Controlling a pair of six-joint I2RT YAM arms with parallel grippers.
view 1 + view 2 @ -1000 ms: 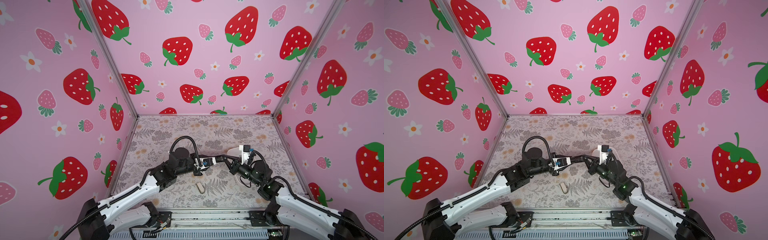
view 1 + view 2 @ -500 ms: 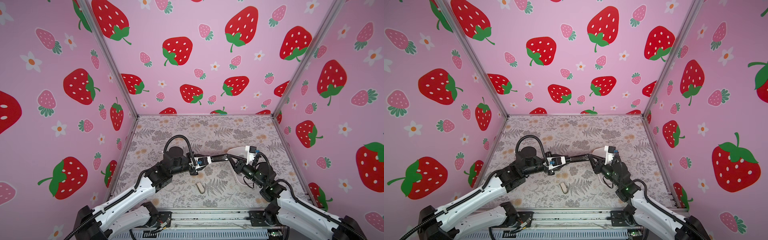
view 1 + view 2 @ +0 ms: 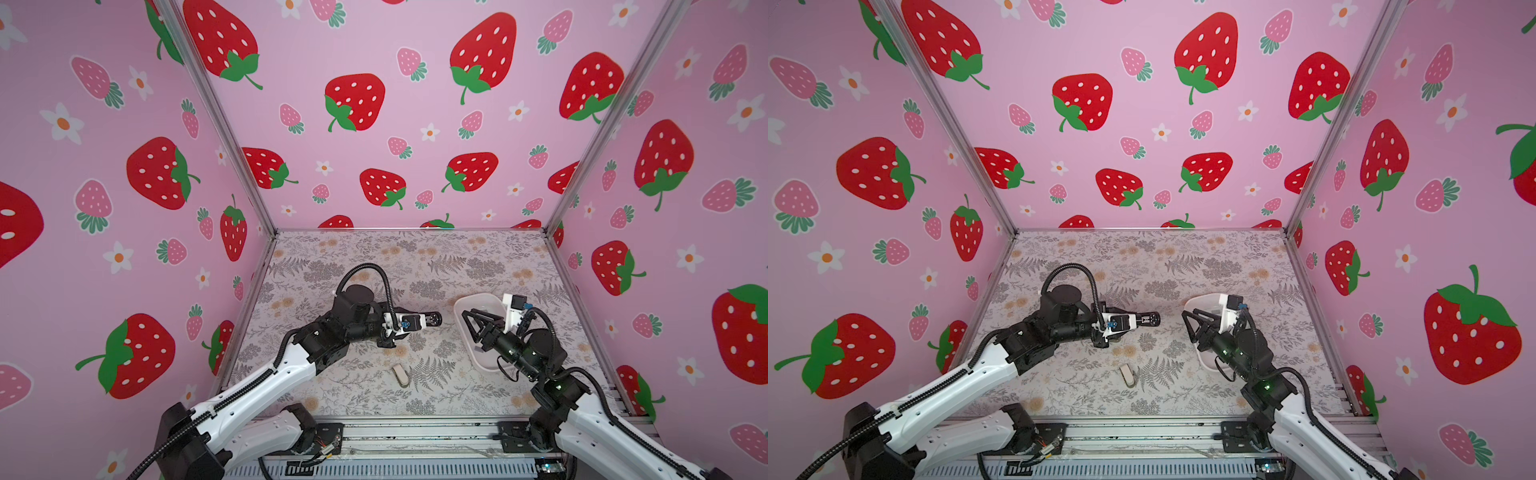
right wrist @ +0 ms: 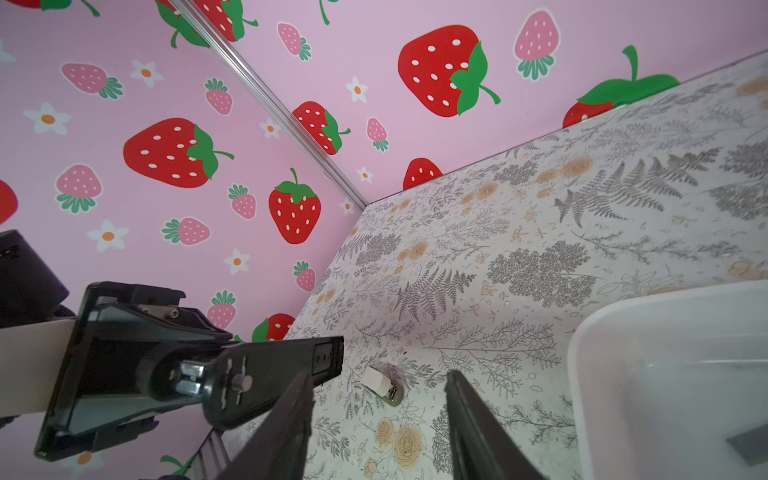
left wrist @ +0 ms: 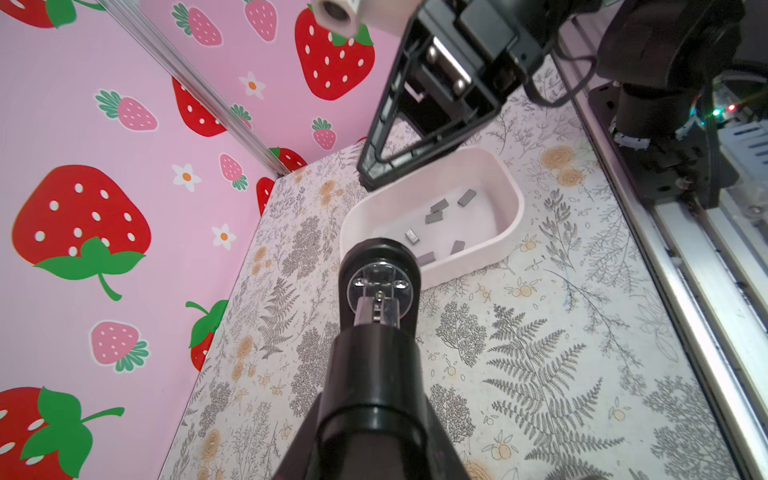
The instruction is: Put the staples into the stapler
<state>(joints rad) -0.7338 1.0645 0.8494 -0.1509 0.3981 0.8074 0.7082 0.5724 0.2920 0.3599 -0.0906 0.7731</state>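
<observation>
My left gripper (image 3: 415,321) is shut on a black stapler (image 3: 433,319) (image 3: 1150,319), held level above the table's middle and pointing right. In the left wrist view the stapler (image 5: 376,357) juts out toward a white tray (image 5: 511,199) holding several grey staples (image 5: 436,217). My right gripper (image 3: 467,321) (image 3: 1187,323) hangs open and empty over the tray's left rim (image 3: 459,303), a short gap from the stapler's tip. In the right wrist view its spread fingers (image 4: 291,415) frame bare table, with the stapler (image 4: 270,368) beside them.
A small beige stapler (image 3: 401,376) (image 3: 1128,376) (image 4: 380,384) lies on the floral table near the front middle. Pink strawberry walls close in the left, back and right. A metal rail (image 3: 415,440) runs along the front edge.
My right gripper has let go at the black stapler's tip, drawn back to the right over the tray, and opened. The left gripper still holds the stapler in about the same place.
</observation>
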